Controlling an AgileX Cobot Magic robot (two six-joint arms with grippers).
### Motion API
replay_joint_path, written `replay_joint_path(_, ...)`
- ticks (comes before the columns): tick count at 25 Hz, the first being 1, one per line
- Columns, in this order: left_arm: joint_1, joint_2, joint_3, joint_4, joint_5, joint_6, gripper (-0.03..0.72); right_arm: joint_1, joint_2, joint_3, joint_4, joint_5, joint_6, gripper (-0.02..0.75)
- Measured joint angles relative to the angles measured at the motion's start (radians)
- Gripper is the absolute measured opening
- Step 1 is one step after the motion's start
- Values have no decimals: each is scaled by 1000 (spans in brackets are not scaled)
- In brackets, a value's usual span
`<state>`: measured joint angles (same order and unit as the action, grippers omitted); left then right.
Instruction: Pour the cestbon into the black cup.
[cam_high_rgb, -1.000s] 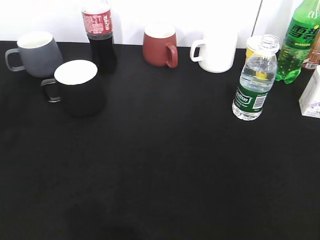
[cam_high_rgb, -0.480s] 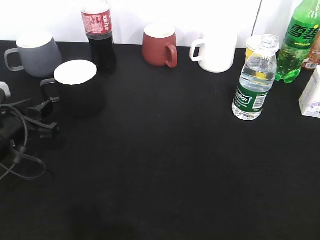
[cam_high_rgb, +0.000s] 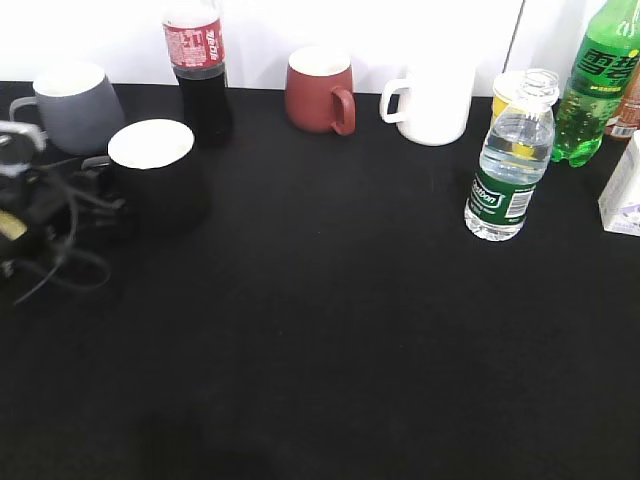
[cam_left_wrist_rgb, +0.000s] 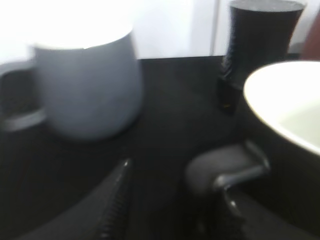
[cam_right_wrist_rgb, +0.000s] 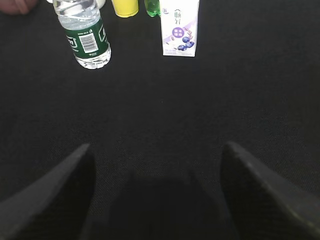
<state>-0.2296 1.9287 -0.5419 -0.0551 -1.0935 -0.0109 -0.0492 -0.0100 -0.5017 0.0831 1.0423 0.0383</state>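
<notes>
Left fingers (cam_left_wrist_rgb: 117, 200) straddling black cup (cam_high_rgb: 158, 178) handle, cestbon (cam_high_rgb: 508, 172) well apart

I see black cloth-covered table (cam_high_rgb: 330, 330) filling view, bright overexposed white wall (cam_high_rgb: 400, 30) behind it, thin dark vertical seam at right.

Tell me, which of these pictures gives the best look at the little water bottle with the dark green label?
The exterior view: the water bottle shows whole, upright, uncapped. The right wrist view cuts off its top, though the label's barcode reads clearly, beyond the open right hand. The left wrist view misses it entirely.
</notes>
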Motion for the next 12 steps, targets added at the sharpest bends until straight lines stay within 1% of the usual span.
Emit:
replay_joint_path(1,20,33,-38,65,8,-14,330,0,0,0,0,0,0,592)
replay_joint_path(2,32,63,-78,103,9,-22,314,0,0,0,0,0,0,592)
replay_joint_path(3,38,78,-103,131,8,-24,269,0,0,0,0,0,0,592)
replay_joint_path(4,38,83,-113,145,8,-25,197,0,0,0,0,0,0,592)
replay_joint_path(5,38,83,-113,154,9,-25,90,0,0,0,0,0,0,592)
replay_joint_path(7,40,83,-111,165,-2,-25,80,0,0,0,0,0,0,592)
replay_joint_path(8,40,77,-89,171,-28,-25,80,0,0,0,0,0,0,592)
replay_joint_path(10,40,29,-19,185,-51,-37,72,0,0,0,0,0,0,592)
replay_joint_path(12,34,-76,45,196,-52,-40,67,0,0,0,0,0,0,592)
